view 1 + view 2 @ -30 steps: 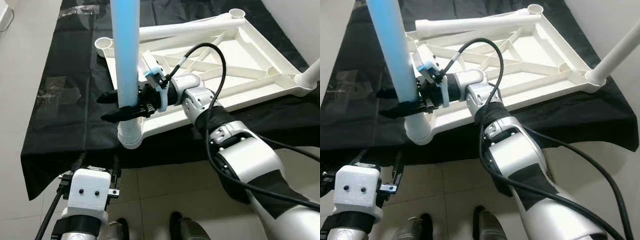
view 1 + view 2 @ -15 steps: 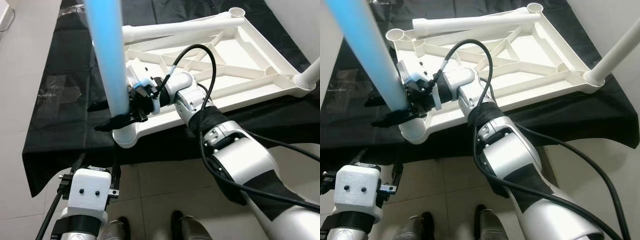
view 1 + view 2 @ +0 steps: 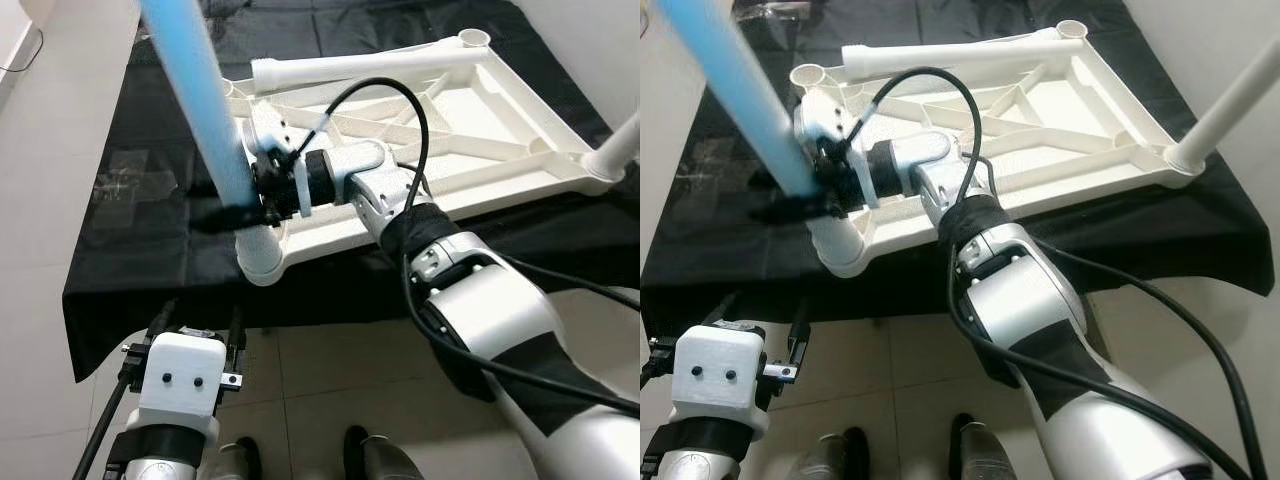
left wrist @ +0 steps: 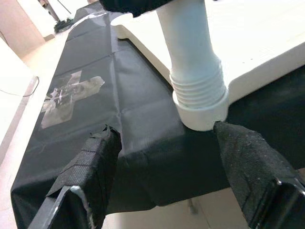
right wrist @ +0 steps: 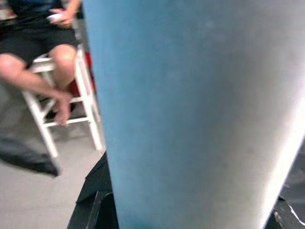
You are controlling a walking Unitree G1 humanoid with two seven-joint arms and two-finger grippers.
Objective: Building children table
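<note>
1. The right gripper (image 3: 232,208) has its black fingers (image 3: 775,210) clenched around the lower end of a light blue leg (image 3: 200,110), just above a white corner socket (image 3: 258,262).
2. The blue leg is tilted, its top leaning toward the robot's left and running out past the upper edge of both eye views (in the right wrist view it is a broad blue surface (image 5: 190,114) close to the lens).
3. Its foot meets the socket at the near left corner of the white table top (image 3: 480,110), which lies upside down with its ribbed underside facing up.
4. A loose white leg (image 3: 370,66) lies along the far edge of the table top, and another white leg (image 3: 1230,100) stands in the socket at the right corner.
5. The table top rests on a black sheet (image 3: 140,250) draped over a raised table; a patch of clear tape (image 4: 66,95) is stuck to the sheet.
6. The left gripper (image 4: 167,157) hangs low, near the edge of the sheet, with its fingers (image 4: 95,162) spread apart and grasping nothing; the threaded socket (image 4: 199,98) sits ahead of them.
7. The silver right arm (image 3: 480,320) reaches across the body, a black cable (image 3: 420,130) looping over it.
8. A person (image 5: 28,52) sits on a white stool (image 5: 71,109) in the background.
</note>
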